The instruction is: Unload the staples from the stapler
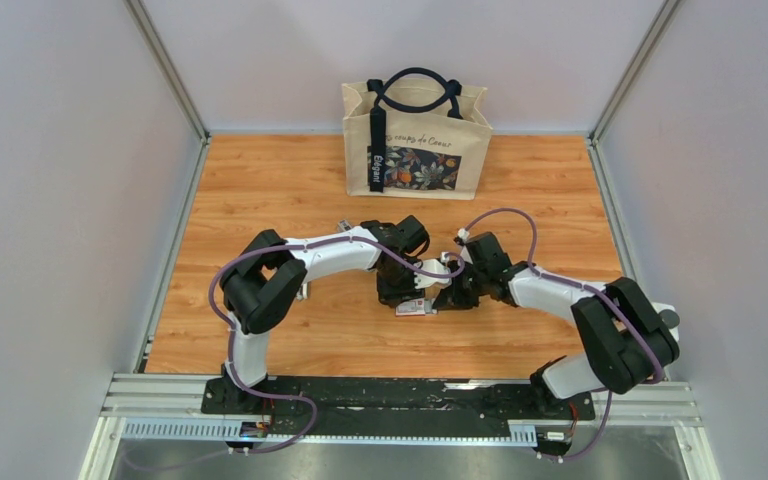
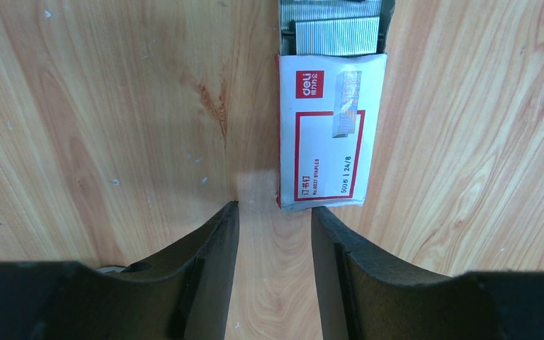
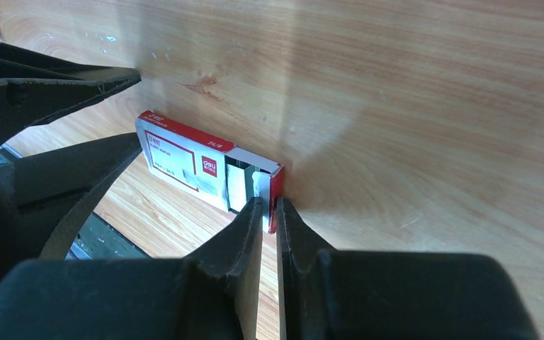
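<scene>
A small white staple box [image 2: 329,134] with a red label lies flat on the wooden table [image 2: 113,127]. Its inner tray is slid out at the far end, showing silver-grey staples [image 2: 336,35] in strips. My left gripper [image 2: 275,209] is open just short of the box's near end, with bare wood between its fingers. My right gripper [image 3: 270,204] is shut on the thin red wall at the open end of the staple box [image 3: 184,152]. In the top view both grippers meet over the staple box [image 1: 415,307]. I cannot make out the stapler in any view.
A beige tote bag [image 1: 416,140] with dark handles stands at the back of the table [image 1: 260,180]. White walls close in the left, right and back. The left gripper's dark fingers [image 3: 64,177] fill the left of the right wrist view, close beside the box.
</scene>
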{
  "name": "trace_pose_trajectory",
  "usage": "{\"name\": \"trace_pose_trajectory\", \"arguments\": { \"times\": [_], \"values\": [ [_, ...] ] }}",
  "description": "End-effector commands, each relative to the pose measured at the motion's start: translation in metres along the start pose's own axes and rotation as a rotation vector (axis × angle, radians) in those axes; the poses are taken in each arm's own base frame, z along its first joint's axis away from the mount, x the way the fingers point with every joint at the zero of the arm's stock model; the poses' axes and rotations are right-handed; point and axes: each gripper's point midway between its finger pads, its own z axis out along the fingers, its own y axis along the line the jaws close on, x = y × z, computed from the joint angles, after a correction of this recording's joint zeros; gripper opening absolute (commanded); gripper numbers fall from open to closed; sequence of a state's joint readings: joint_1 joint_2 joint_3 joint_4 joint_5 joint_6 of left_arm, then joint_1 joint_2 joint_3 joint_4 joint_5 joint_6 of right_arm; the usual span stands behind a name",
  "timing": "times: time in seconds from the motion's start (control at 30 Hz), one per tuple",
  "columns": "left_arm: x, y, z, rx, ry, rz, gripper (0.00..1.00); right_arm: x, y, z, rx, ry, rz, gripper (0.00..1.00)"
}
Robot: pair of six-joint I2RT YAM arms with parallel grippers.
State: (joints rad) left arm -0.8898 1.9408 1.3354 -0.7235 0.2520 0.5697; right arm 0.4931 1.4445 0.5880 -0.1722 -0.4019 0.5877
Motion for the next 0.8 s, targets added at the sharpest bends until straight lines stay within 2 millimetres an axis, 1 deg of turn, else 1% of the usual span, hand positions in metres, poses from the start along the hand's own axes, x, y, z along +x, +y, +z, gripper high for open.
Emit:
{"name": "trace_pose_trajectory", "arguments": {
  "times": [0.0, 0.13, 0.27, 0.37, 0.77],
  "values": [
    [-0.011, -0.002, 0.005, 0.021, -0.017, 0.005, 0.5, -0.005, 0.013, 0.005, -0.029, -0.022, -0.001, 0.15],
    [-0.01, -0.003, 0.005, 0.026, -0.018, 0.004, 0.5, -0.004, 0.019, 0.009, -0.045, -0.019, 0.005, 0.15],
    [-0.009, -0.004, 0.005, 0.028, -0.012, 0.005, 0.5, -0.005, 0.021, 0.012, -0.052, -0.015, 0.029, 0.16],
    [-0.009, -0.003, 0.004, 0.027, -0.011, 0.007, 0.5, -0.005, 0.023, 0.014, -0.061, -0.01, 0.031, 0.2],
    [-0.002, -0.007, 0.003, 0.026, 0.001, 0.009, 0.49, -0.005, 0.025, 0.007, -0.071, -0.023, 0.008, 0.25]
  ]
}}
